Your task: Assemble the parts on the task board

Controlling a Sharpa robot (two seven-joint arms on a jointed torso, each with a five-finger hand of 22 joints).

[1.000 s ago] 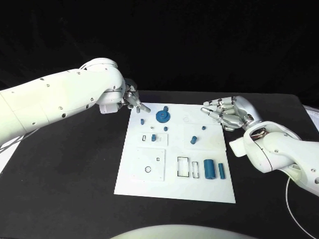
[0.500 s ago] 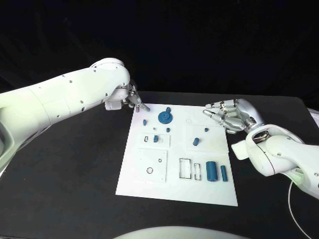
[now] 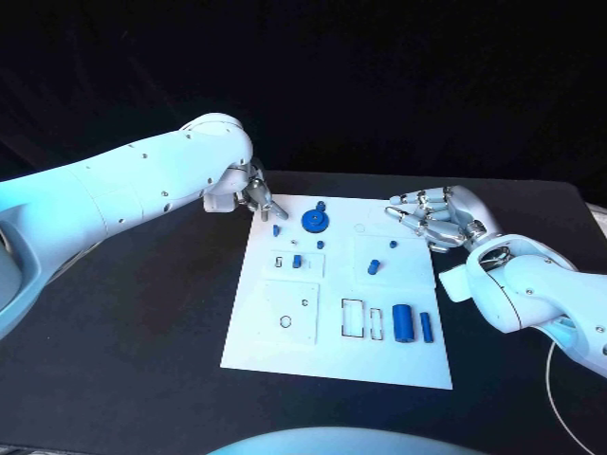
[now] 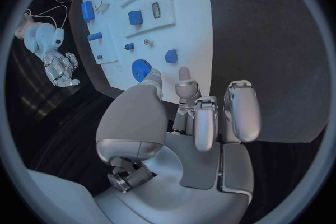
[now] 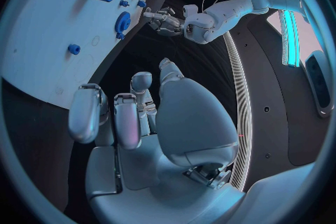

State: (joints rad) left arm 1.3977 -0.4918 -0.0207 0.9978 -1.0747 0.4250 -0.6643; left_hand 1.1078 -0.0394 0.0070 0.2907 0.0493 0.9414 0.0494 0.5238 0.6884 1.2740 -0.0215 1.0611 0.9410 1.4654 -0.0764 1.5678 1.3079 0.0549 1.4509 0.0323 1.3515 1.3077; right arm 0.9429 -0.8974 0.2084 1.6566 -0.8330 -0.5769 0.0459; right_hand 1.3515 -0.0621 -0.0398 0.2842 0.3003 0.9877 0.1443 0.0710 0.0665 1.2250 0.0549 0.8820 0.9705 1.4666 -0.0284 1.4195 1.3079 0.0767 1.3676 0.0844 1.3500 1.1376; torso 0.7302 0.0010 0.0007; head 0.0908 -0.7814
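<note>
The flat white task board [image 3: 334, 332] lies mid-tabletop [image 3: 126, 341], small blue parts spread over it and a round blue toothed gear [image 3: 312, 222] near its far edge. The left hand [image 3: 253, 192] hovers at the far-left corner, fingers nearly closed and empty, probably lining up on the gear. The right hand [image 3: 438, 216] waits beside the far-right edge, spread and empty.

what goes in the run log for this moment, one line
left silver hand: nearly closed, above white task board far corner | right silver hand: open, beside board | blue gear: on board
</note>
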